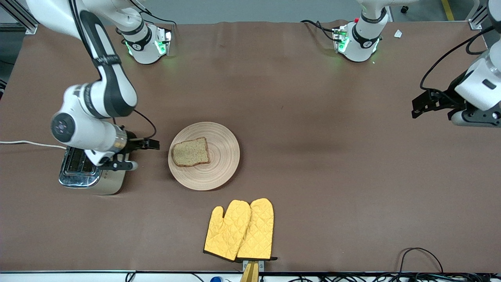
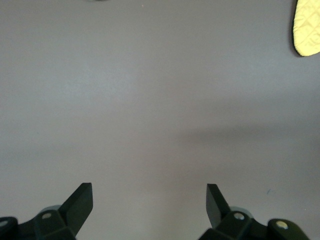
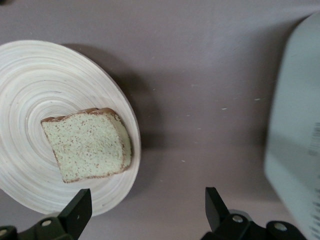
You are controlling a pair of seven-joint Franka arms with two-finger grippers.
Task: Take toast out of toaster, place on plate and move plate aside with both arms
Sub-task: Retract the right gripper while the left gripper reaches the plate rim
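The toast (image 1: 190, 152), a speckled brown slice, lies flat on the round wooden plate (image 1: 219, 164), toward the plate's edge at the right arm's end. In the right wrist view the toast (image 3: 87, 145) sits on the plate (image 3: 45, 85). My right gripper (image 1: 150, 145) is open and empty, well above the table between the toaster and the plate; in its own view (image 3: 145, 210) one finger is over the plate's rim. My left gripper (image 1: 417, 107) is open and empty, over bare table at the left arm's end, with mostly tabletop and the edge of a yellow mitt in its own view (image 2: 149, 200).
A silver toaster (image 1: 90, 174) stands at the right arm's end, partly under the right arm's wrist; it also shows in the right wrist view (image 3: 300, 125). Two yellow quilted oven mitts (image 1: 240, 231) lie nearer the front camera than the plate. Cables run along the front edge.
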